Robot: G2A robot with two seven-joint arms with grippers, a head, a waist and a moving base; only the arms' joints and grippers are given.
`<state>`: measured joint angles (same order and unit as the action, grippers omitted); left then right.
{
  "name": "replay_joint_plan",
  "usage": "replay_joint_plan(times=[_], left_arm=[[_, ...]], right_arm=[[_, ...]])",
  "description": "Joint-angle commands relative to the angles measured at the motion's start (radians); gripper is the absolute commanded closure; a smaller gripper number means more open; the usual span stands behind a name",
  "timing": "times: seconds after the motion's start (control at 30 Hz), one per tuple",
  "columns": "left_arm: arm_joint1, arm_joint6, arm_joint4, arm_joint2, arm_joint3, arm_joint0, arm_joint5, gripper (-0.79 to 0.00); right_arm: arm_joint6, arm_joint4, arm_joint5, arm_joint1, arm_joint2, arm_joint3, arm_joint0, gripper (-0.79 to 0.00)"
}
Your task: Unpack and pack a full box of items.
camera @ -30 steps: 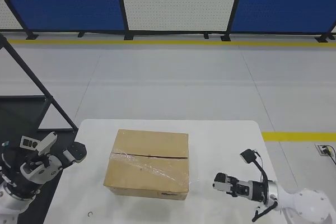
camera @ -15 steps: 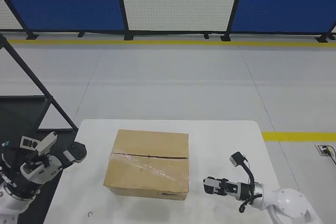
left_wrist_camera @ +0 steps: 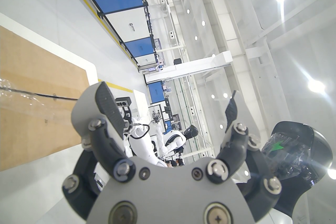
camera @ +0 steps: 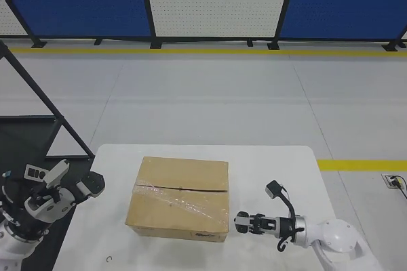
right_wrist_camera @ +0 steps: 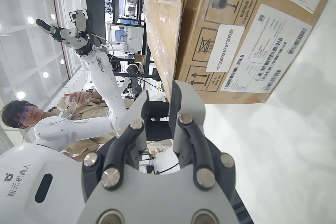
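Observation:
A closed cardboard box (camera: 180, 196) stands in the middle of the white table (camera: 271, 169), with clear tape along its top seam. My right gripper (camera: 239, 222) hovers low over the table, just off the box's near right corner. In the right wrist view the labelled side of the box (right_wrist_camera: 236, 12) is right ahead, and the gripper (right_wrist_camera: 160, 93) has its fingers drawn almost together around nothing. My left gripper (camera: 95, 181) hovers at the table's left edge, apart from the box. It is wide open (left_wrist_camera: 168, 93) and empty, with the box top (left_wrist_camera: 34, 104) off to one side.
A black metal frame (camera: 27, 88) stands off the table to the left. A small ring-like mark (camera: 108, 259) lies near the table's front left. Bare tabletop surrounds the box on the far and right sides.
My right arm has slid left along the table's front, from well right of the box to just beside its near right corner. The left arm and box have not moved.

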<state>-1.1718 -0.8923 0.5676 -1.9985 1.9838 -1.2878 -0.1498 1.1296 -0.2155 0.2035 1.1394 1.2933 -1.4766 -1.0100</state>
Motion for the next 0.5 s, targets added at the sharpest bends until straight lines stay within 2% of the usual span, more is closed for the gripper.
replay_joint_plan(times=[0.0,0.47], left_arm=[[0.0,0.0,0.0,0.0,0.0,0.0,0.0,-0.785],[0.0,0.0,0.0,0.0,0.0,0.0,0.0,-0.785]], right_arm=[[0.0,0.0,-0.004,-0.001,-0.004,-0.004,0.006,0.0],[0.015,-0.025,-0.049,-0.008,-0.008,-0.061,0.075,0.0]])
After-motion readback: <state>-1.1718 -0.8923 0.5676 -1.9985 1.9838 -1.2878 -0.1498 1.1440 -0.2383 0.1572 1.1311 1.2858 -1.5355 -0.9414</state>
